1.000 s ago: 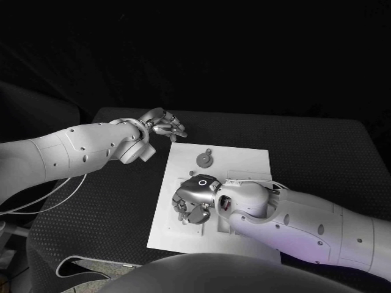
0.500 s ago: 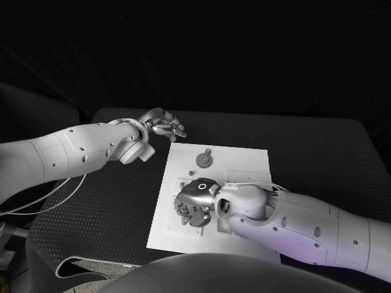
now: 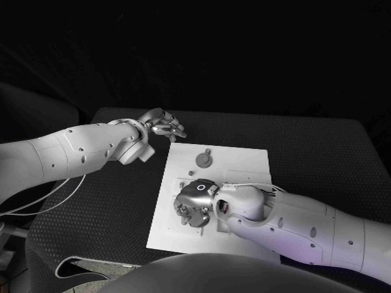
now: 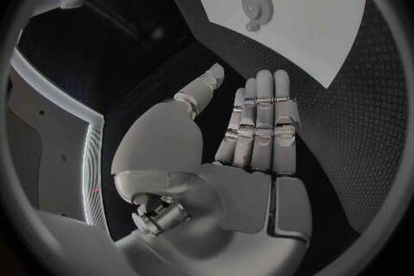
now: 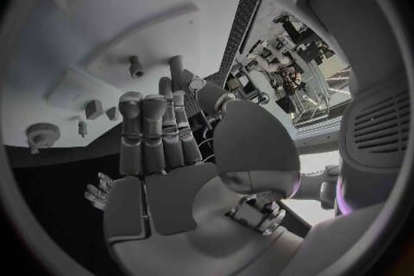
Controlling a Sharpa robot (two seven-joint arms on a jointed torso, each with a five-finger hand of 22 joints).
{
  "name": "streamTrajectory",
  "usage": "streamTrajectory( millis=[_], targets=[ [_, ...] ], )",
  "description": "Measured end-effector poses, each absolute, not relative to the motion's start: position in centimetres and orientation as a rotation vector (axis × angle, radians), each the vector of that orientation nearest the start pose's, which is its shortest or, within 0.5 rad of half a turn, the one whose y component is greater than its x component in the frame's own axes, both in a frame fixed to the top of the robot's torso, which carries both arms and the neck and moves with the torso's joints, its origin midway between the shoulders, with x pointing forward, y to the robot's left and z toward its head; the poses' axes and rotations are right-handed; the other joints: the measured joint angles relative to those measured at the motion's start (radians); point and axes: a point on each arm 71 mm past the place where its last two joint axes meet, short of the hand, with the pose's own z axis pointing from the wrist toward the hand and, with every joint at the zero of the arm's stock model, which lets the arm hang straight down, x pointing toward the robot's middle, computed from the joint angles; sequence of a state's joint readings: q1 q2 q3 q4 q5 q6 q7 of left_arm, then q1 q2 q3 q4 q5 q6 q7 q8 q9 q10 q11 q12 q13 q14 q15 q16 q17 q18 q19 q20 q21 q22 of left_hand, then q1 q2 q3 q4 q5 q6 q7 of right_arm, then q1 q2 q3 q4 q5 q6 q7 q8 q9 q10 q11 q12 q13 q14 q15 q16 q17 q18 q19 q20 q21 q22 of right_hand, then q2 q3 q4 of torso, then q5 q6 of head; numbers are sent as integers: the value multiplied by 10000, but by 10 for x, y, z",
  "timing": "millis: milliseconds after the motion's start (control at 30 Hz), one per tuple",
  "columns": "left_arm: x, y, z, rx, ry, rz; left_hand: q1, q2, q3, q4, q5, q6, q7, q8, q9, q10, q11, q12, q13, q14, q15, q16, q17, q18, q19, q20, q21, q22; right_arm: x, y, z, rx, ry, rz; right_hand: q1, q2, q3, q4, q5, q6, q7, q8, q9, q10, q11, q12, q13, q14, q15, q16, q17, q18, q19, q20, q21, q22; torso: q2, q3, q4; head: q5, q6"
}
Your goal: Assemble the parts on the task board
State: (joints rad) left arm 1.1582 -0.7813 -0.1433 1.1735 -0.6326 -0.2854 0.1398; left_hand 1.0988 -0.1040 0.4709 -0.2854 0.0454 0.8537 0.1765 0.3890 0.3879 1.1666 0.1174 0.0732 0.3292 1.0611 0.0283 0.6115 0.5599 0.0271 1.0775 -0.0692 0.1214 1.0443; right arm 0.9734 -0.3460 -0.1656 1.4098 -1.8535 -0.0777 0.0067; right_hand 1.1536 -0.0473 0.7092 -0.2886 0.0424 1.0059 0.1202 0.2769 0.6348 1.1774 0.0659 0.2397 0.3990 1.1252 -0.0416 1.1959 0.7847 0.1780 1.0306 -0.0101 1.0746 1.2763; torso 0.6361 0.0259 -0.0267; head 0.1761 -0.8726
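The white task board [image 3: 235,165] lies in the middle of the table. A grey gear [image 3: 203,160] sits on its far part, also seen in the left wrist view as the gear [image 4: 255,2]. My right hand [image 3: 193,204] is over the board's near left part, fingers pointing down at the board. In the right wrist view its fingers [image 5: 155,131] are curled toward the thumb with a small peg held between them, close to a short peg [image 5: 135,65] and small parts [image 5: 93,109]. My left hand [image 3: 163,125] hovers off the board's far left corner, its fingers [image 4: 259,117] straight and empty.
The board [image 4: 302,21] rests on a black textured mat [image 3: 327,152] with free room on both sides. Loose white cables [image 3: 46,195] hang beside my left arm at the table's left edge.
My right hand has shifted slightly toward the board's near edge and lowered its fingers. The left hand has stayed in place.
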Motion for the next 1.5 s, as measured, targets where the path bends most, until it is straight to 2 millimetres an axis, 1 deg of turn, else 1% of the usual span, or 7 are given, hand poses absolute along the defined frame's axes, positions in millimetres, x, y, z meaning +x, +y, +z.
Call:
streamTrajectory(
  millis=[567, 733, 800, 1000, 1133, 1300, 1500],
  targets=[
    [518, 285, -261, -6582, 17850, -8613, 0, 0, 0, 0, 0, 0, -1, 0, 0, -27, 26, 0, -8, 0, 0, -38, 20, -49, 0, 0, 0, 0, 358, 30, -317, -9623, 17986, 9696, -1, -3, 0, 0, -8, -47, 14, 27, 1, -40, 35, -47, 5, -25, 33, 3, 1, 0, -55, -20, 0, -1, 0, 12, -12, 15, 0],
    [518, 286, -261, -6589, 17850, -8604, 0, 0, 0, 0, 0, 0, 0, 0, 0, -26, 25, 0, -7, 0, 0, -38, 29, -52, 0, 0, 0, 0, 358, 29, -318, -9621, 18026, 9737, -82, -273, -71, -12, -7, -95, 61, 16, 86, -133, 128, -113, -6, -88, 96, 3, 21, 0, -70, -7, 0, 5, -1, 12, -12, -2, 0],
    [518, 286, -261, -6593, 17851, -8596, 0, 0, 0, 0, 0, 0, -1, 0, 0, -26, 25, 0, -7, 0, 0, -38, 29, -54, 0, 0, 0, 0, 358, 28, -318, -9581, 18063, 9744, -163, -376, -142, 25, -6, -225, 184, -128, 87, -179, 110, -166, -46, -89, 97, 4, 27, -1, -70, -6, 0, 11, -2, 12, -12, -2, 0],
    [517, 287, -261, -6606, 17856, -8572, 0, 0, 0, 0, 0, 0, -1, 0, 0, -25, 24, 0, -7, 0, 0, -38, 39, -60, 0, 0, 1, 0, 359, 23, -321, -9455, 18217, 9704, -448, -658, -481, 3, 1, -868, 363, -495, -143, -317, 193, -262, -57, -146, 152, 6, 57, 0, -118, 21, -41, 27, -4, 14, -13, -2, 0],
    [517, 287, -261, -6610, 17860, -8567, 0, 0, 0, 0, 0, 0, -1, 0, 0, -24, 24, 0, -6, 0, 0, -38, 39, -65, 0, 0, 1, 0, 360, 22, -321, -9351, 18241, 9712, -573, -834, -776, 5, 1, -1315, 380, -747, -255, -614, 289, -443, -122, -241, 240, 8, 63, 1, -146, 32, -98, 26, -4, 15, -15, -2, 0],
    [517, 287, -262, -6614, 17862, -8561, 0, 0, 0, 0, 0, 0, -1, 0, 0, -23, 23, 0, -7, 0, 0, -39, 50, -76, 0, 0, 1, 0, 361, 20, -322, -9174, 18238, 9729, -596, -989, -985, 43, 1, -1929, 458, -972, -361, -1028, 487, -707, -236, -451, 449, 8, 75, -3, -216, 70, -156, -1, -4, 17, -17, -2, 0],
    [518, 287, -262, -6622, 17868, -8553, 0, 0, 0, 0, 0, 0, -1, 0, 0, -23, 22, 0, -6, 0, 0, -76, 57, -34, 0, 0, 1, 0, 361, 20, -321, -9041, 18231, 9824, -635, -1031, -1009, 42, 1, -2038, 465, -992, -381, -1106, 536, -706, -242, -473, 473, 8, 86, -5, -232, 86, -156, -2, -4, 18, -17, -10, 0]
  ],
)
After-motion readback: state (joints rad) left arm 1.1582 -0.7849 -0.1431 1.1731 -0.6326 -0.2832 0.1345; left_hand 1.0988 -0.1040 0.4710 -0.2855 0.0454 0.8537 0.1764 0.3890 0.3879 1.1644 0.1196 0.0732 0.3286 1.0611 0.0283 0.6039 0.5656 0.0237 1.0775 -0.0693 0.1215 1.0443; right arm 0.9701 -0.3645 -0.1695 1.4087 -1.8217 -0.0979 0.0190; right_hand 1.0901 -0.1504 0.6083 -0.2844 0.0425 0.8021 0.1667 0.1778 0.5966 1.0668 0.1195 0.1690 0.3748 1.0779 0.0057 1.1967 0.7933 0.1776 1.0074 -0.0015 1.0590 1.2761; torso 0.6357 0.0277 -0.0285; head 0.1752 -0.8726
